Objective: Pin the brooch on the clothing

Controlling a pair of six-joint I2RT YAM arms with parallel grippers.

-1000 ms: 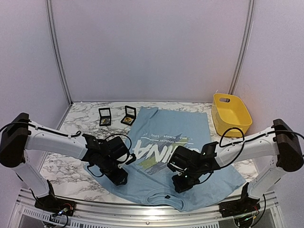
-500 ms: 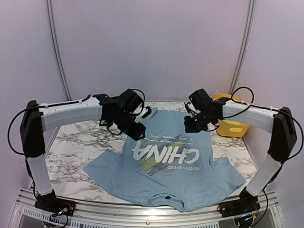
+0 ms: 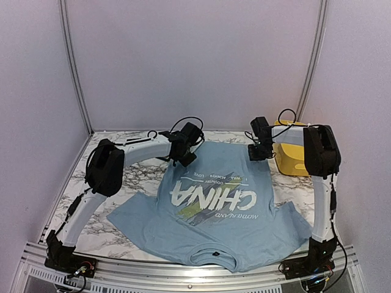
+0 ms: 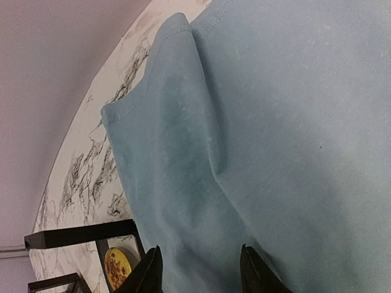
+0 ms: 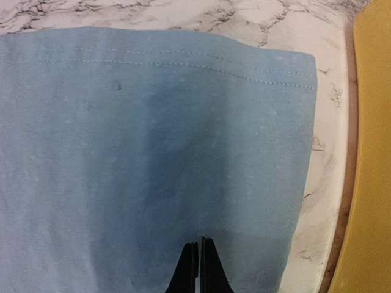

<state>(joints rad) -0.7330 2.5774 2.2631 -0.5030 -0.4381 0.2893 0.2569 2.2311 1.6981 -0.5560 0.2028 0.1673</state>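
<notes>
The clothing point(image 3: 214, 201), a light blue T-shirt with white "CHINA" lettering, lies spread on the marble table, its hem at the far side. My left gripper point(image 3: 184, 156) hovers over the shirt's far left corner, open, with the cloth point(image 4: 256, 134) lying between its fingers point(image 4: 201, 271). Beside its left fingertip a gold brooch point(image 4: 115, 267) sits in a black open box. My right gripper point(image 3: 255, 152) is over the far right hem corner, shut, its tips point(image 5: 200, 247) down at the fabric point(image 5: 153, 152). Whether cloth is pinched does not show.
A yellow bin point(image 3: 297, 148) stands at the far right, close to my right gripper, and its wall point(image 5: 372, 152) fills the right edge of the right wrist view. Part of a second black box frame point(image 4: 52, 284) shows beside the brooch box. Pale walls close in the table.
Both arms have swung from the near half of the shirt out to its far hem. The shirt lies spread much as it was a second ago.
</notes>
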